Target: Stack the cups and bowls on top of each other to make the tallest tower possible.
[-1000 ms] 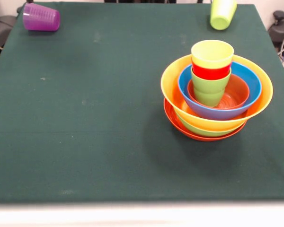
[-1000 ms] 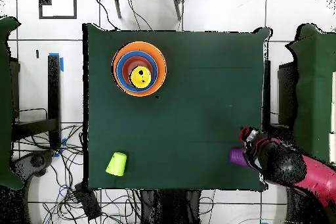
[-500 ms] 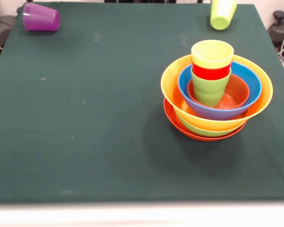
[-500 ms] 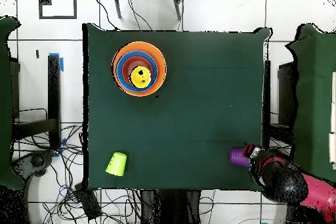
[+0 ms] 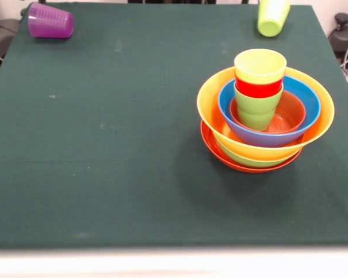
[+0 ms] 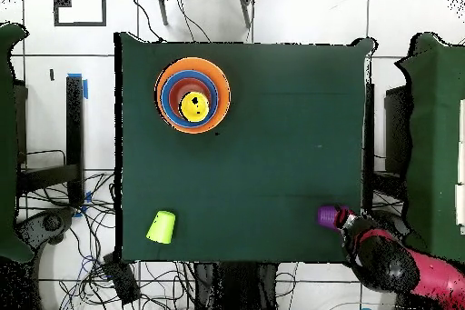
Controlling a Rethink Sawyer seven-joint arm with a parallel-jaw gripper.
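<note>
The tower [image 5: 265, 116] stands at the right of the front view. A wide red-orange bowl [image 5: 243, 166] is at the bottom, then a green, a large orange-yellow, a blue and a small orange bowl [image 5: 290, 113]. Inside stand three nested cups: light green, red, and yellow [image 5: 260, 65] on top. The overhead view shows the tower [image 6: 192, 95] at the upper left. A purple cup [image 5: 50, 21] lies on its side at the far left corner. A second light green cup [image 5: 272, 16] lies at the far right edge. My gripper [image 6: 347, 223] sits just beside the purple cup [image 6: 328, 216], at the table's edge.
The red and black arm [image 6: 400, 265] hangs off the table's lower right corner in the overhead view. The loose light green cup [image 6: 162, 226] lies near the lower left corner there. Cables and table legs surround the green cloth table [image 6: 272, 143].
In the overhead view the arm has drawn down toward the picture's bottom right, with its end still by the purple cup. The cups and the tower have not moved.
</note>
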